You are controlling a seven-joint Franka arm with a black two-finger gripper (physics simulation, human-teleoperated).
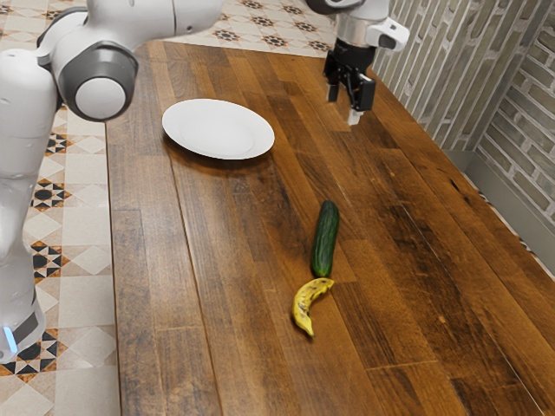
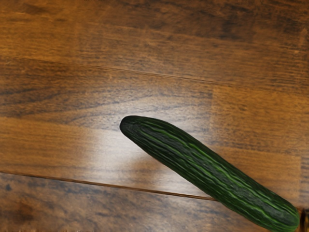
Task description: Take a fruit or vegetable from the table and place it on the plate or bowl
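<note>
Plate, white, sits on wooden table, near arm's base. Cucumber lies flat mid-table, well apart from plate. Banana lies just beside cucumber's near end; can't tell if touching. My gripper hangs above table's far part, beyond plate, fingers spread, released, holding nothing, touching nothing.
</note>
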